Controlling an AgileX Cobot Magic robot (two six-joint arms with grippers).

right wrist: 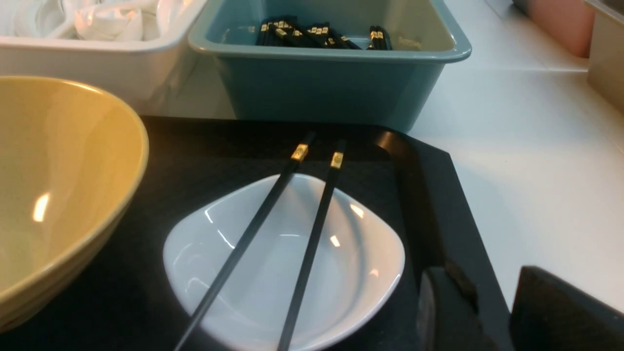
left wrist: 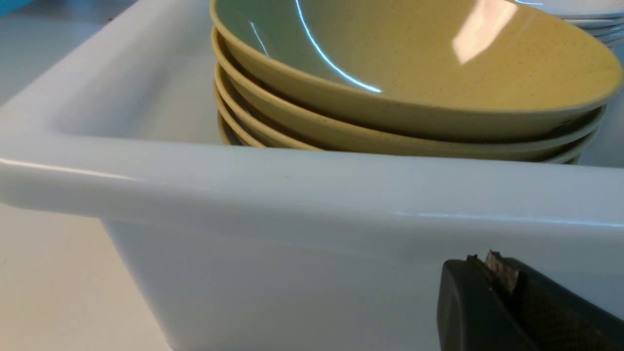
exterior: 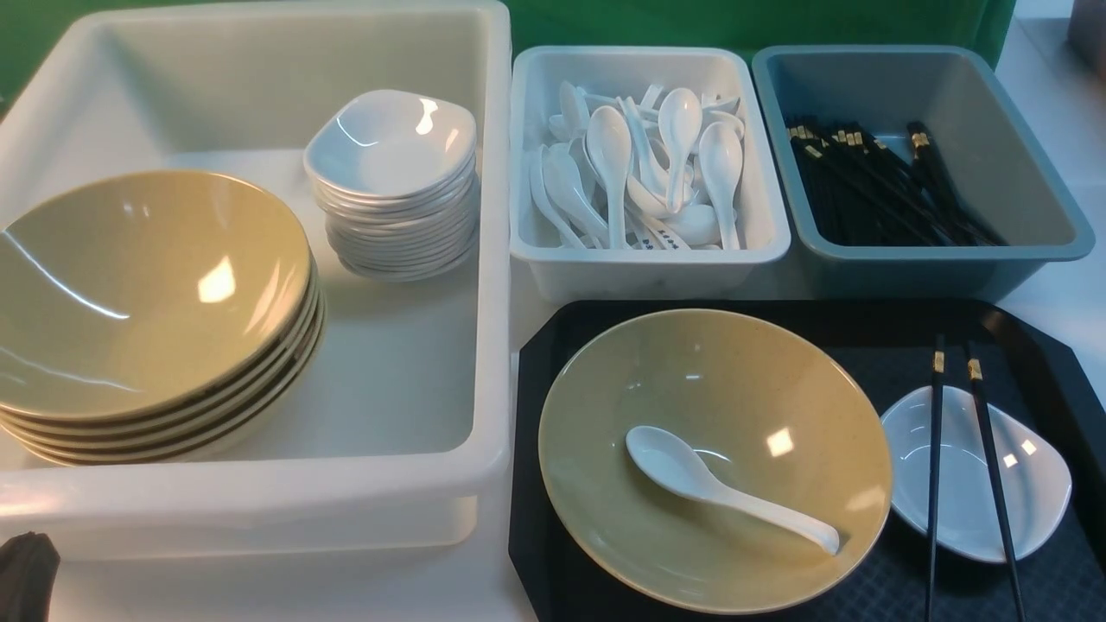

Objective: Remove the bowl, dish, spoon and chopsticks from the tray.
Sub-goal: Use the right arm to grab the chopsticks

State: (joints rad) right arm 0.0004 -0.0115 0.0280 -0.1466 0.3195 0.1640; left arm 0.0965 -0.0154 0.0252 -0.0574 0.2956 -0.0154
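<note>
White table (exterior: pixel 1058 302), glossy, plain. Black tray (exterior: pixel 873 363) lies flat on it: cut corners, raised rim. Large white bin (exterior: pixel 259 518) left of tray, its side wall just beside tray's left edge. Small white bin (exterior: pixel 639 272) behind tray's left half, close to far rim. Grey-blue bin (exterior: pixel 907 272) behind tray's right half. Pinkish container (right wrist: pixel 560 24) beyond tray's far right corner, well apart.

The chopsticks (exterior: pixel 934 466) and the tray (exterior: pixel 864 324) run off the front view's lower edge
</note>
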